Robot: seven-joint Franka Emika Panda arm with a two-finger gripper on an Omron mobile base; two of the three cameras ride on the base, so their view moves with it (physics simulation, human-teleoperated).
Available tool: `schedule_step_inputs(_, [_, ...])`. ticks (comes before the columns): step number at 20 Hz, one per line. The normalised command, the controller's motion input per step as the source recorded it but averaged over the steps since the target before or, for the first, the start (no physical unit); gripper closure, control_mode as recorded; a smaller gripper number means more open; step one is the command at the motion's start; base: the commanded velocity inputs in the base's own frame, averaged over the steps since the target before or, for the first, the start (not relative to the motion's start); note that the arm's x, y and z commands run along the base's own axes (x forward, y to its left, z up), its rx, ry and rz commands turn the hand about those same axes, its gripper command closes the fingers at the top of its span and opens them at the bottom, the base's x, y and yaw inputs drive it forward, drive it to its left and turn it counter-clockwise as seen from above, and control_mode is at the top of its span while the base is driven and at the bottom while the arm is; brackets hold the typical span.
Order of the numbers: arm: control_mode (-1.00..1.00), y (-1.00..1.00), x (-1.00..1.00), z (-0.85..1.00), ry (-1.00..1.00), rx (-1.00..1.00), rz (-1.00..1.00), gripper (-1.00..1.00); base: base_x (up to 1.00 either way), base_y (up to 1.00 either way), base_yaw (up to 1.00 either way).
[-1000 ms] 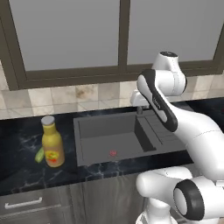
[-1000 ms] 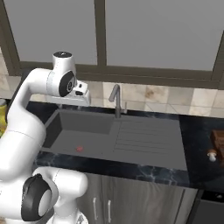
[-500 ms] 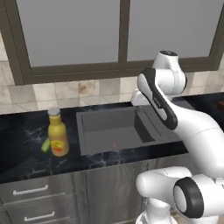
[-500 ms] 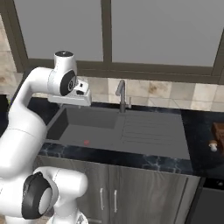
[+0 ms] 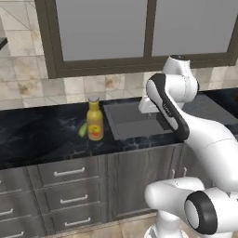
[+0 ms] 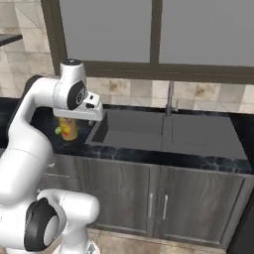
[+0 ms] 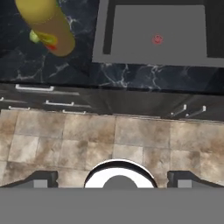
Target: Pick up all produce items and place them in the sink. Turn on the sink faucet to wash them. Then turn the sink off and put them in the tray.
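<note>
A small green produce item [image 5: 82, 130] lies on the dark counter against the left side of a yellow bottle [image 5: 95, 122]; in the hand view it [image 7: 34, 37] peeks out beside the bottle [image 7: 46, 24]. The dark grey sink [image 6: 130, 127] has a red drain mark [image 7: 157, 40] and a drainboard [image 6: 201, 131] on its right. The slim sink faucet [image 6: 170, 98] stands behind it. My gripper [image 7: 113, 180] is open and empty, its hand [image 6: 93, 113] hovering above the floor in front of the counter. The tray is out of view.
Grey cabinet doors and drawers [image 5: 69, 186] run below the counter edge, above a tiled floor [image 7: 87, 135]. A window with a dark frame [image 6: 151, 34] sits behind the sink. The black marble counter [image 5: 37, 135] stretches left of the bottle.
The whole picture has shifted: the base has backed away and moved left, so the cabinet fronts and floor now show. The gripper stays open, now above the floor in front of the counter.
</note>
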Motion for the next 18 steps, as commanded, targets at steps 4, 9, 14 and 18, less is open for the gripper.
schedule_step_inputs(4, [1.00,0.00,0.00,0.00,0.00,0.00,0.00,-1.00,-0.39,0.83,-0.08])
schedule_step_inputs(9, [1.00,0.00,0.00,0.00,0.00,0.00,0.00,-1.00,-0.13,0.83,-0.12])
schedule_step_inputs(14, [1.00,0.00,0.00,0.00,0.00,0.00,0.00,-1.00,0.00,0.76,-0.19])
schedule_step_inputs(18, [1.00,0.00,0.00,0.00,0.00,0.00,0.00,-1.00,0.08,0.53,-0.22])
